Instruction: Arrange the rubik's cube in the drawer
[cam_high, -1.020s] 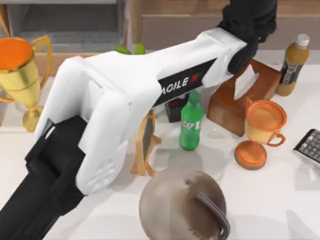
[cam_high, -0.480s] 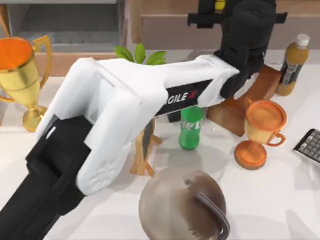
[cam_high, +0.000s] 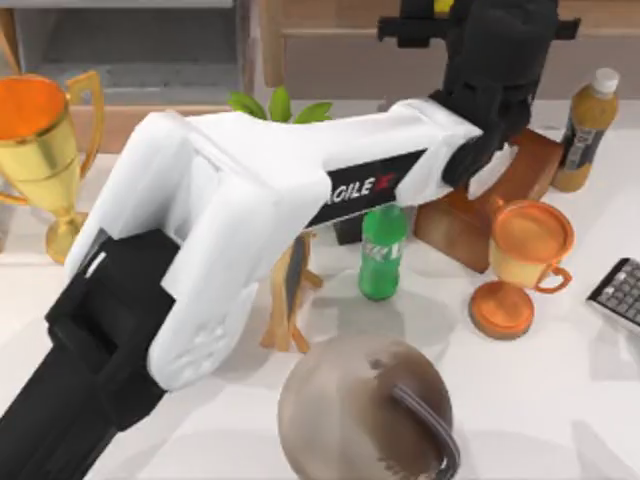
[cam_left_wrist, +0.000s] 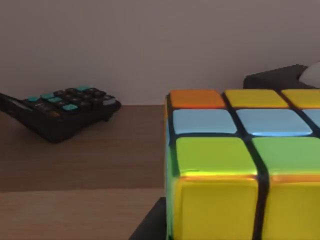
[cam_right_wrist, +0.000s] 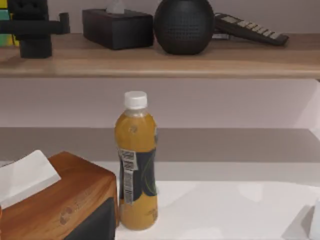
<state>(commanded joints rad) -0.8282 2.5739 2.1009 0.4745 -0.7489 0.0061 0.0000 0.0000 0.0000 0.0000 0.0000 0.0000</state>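
as the left end effector (cam_high: 437, 8) reaches over the wooden shelf (cam_right_wrist: 200, 57) behind the table (cam_high: 560, 400), it grips the rubik's cube (cam_left_wrist: 240, 165), carrying it toward the drawer. the right arm is parked; its end effector's state i cannot tell.

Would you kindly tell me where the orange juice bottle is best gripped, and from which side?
Take the orange juice bottle around its labelled middle with a level grip, coming from the table's right side. It stands upright, and its body is round and even there, narrowing towards the white cap. The wooden tissue box stands close on its left, so that side looks blocked.
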